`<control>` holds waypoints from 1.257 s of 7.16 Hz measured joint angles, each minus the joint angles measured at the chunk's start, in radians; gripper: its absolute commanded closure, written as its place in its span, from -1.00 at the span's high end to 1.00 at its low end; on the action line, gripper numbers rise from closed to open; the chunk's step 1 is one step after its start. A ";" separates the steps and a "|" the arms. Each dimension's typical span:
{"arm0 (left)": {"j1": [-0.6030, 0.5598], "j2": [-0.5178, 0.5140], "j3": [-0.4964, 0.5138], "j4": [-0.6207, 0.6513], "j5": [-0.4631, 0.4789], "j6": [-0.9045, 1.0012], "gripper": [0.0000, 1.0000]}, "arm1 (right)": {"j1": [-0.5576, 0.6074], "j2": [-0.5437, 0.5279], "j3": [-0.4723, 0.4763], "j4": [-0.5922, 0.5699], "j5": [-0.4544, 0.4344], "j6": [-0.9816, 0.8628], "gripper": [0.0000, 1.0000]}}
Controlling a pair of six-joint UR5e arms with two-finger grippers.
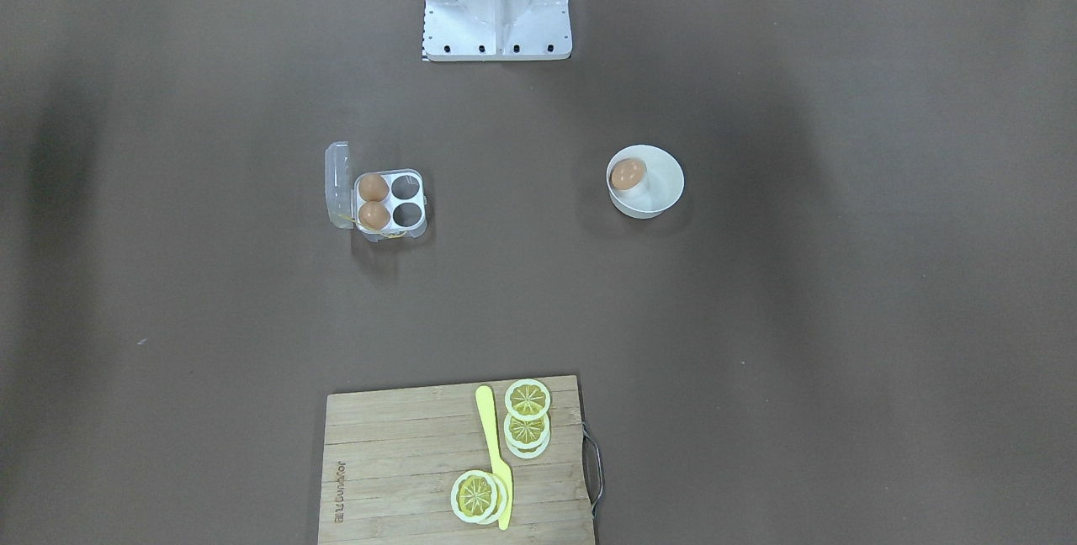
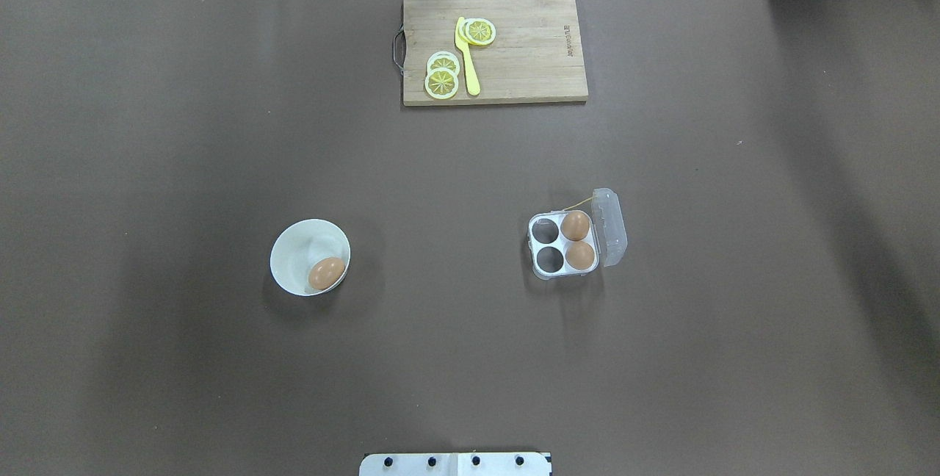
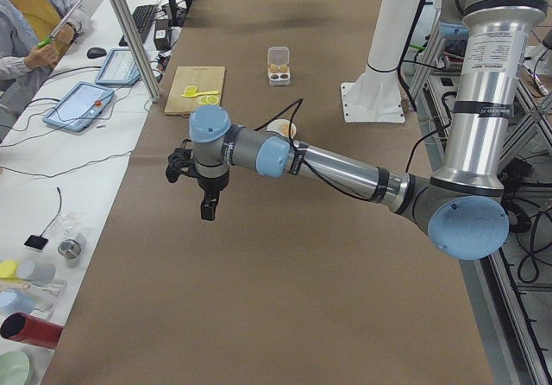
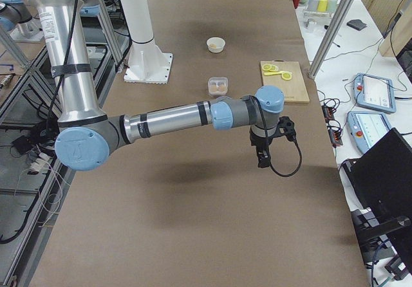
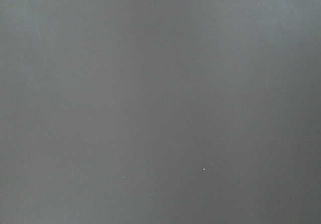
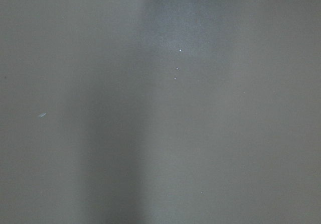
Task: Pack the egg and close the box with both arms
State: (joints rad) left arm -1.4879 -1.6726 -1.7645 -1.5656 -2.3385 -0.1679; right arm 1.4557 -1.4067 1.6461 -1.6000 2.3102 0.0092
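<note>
Egg lies on its side in the bowl, well to the box's robot-left, leaning on the bowl wall nearest the box with its long axis roughly toward the box. The box's two free cells face the egg. Left arm hangs over the table beyond the bowl from the box, so its jaws look the nearer pair, while the right arm hangs off the box's other side. Both jaws touch nothing; whether they are spread or pressed together, cannot tell.

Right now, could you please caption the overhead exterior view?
Egg in white bowl, open carton holding two eggs, lemon slices on cutting board.
</note>
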 measured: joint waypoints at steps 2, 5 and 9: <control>0.001 0.003 -0.002 -0.008 -0.002 0.000 0.97 | 0.000 0.000 0.001 0.001 0.000 0.014 1.00; 0.002 0.016 -0.001 -0.032 -0.004 -0.001 0.95 | -0.002 0.000 0.004 0.003 0.000 0.027 1.00; 0.009 0.004 0.015 -0.037 -0.005 0.004 0.95 | -0.002 -0.014 0.011 0.004 0.046 0.034 1.00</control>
State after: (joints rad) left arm -1.4794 -1.6682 -1.7493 -1.6030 -2.3440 -0.1642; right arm 1.4537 -1.4210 1.6570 -1.5960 2.3561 0.0432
